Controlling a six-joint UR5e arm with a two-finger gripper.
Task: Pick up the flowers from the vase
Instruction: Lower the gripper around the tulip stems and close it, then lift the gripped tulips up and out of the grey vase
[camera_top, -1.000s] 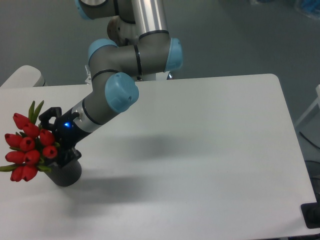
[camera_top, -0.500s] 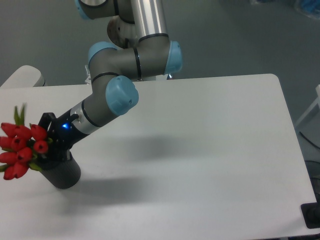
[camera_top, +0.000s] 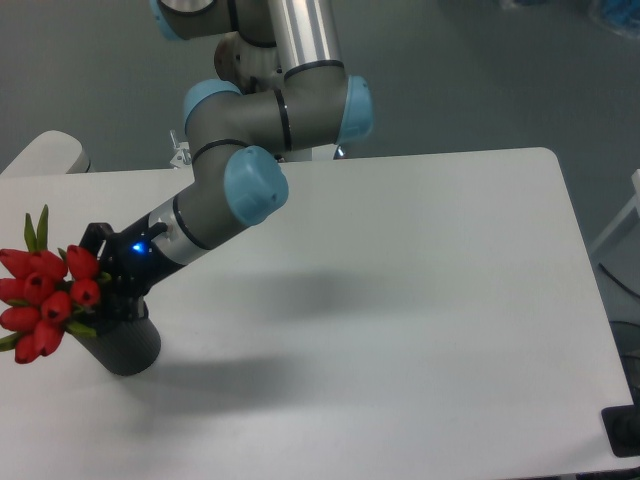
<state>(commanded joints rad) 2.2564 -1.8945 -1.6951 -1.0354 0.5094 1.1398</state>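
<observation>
- The tulip bunch (camera_top: 45, 300) sits at the far left edge of the view, its red buds leaning out leftward over the rim of the dark vase (camera_top: 122, 345), which stands on the white desk (camera_top: 420, 300) near that desk's left front corner.
- The pincer (camera_top: 108, 290) comes in from the upper right along the slanted forearm and ends right at the mouth of the vase, touching or nearly touching the bunch on its right side, where stems meet buds.
- The long axis of the bunch runs from the vase mouth up and to the left, so it lies across the forearm rather than in line with it; a lift would probably have to follow the bunch's slant to draw the stems out of the hole.
- Whether the pincer is spread or pressed onto the stems cannot be told: its black fingers merge with the dark vase and the leaves.
- The stems themselves are hidden, so how deep they sit in the vase is unclear.
</observation>
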